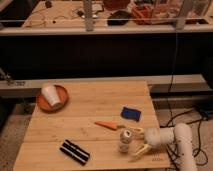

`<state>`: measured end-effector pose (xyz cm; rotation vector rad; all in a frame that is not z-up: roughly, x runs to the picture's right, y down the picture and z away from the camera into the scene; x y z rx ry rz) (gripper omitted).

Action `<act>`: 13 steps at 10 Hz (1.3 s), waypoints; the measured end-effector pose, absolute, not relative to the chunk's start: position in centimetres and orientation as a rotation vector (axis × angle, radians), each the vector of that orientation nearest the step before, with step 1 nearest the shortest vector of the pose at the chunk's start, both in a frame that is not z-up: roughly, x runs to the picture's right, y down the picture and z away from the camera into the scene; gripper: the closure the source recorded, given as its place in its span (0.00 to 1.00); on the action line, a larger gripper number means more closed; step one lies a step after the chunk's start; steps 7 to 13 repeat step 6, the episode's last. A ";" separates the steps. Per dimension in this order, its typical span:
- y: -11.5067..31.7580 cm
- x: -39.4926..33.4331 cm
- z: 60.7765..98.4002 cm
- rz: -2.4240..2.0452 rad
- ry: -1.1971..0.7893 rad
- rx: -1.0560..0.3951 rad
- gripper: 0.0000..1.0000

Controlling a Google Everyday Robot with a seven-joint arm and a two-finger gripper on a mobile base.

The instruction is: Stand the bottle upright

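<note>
A small clear bottle (124,142) with a pale cap stands near the front right of the wooden table (90,107); it looks about upright, though I cannot be sure of its tilt. My gripper (133,144) reaches in from the right on a white arm (172,137). Its yellowish fingers (140,151) are spread, one behind the bottle and one in front of it. The bottle sits at the fingertips, and I cannot tell whether they touch it.
An orange carrot (106,124) lies just left of the bottle. A blue sponge (130,113) lies behind it. A black object (74,152) lies at the front left. An orange plate (46,102) holds a tipped white cup (52,94) at the far left. Cables (200,145) hang to the right.
</note>
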<state>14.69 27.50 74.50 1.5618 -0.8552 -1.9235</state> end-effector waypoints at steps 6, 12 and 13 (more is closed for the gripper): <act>25.9 17.8 74.2 -1.907 -0.785 1.525 0.20; 25.9 17.8 74.2 -1.907 -0.785 1.525 0.20; 25.9 17.8 74.2 -1.907 -0.785 1.525 0.20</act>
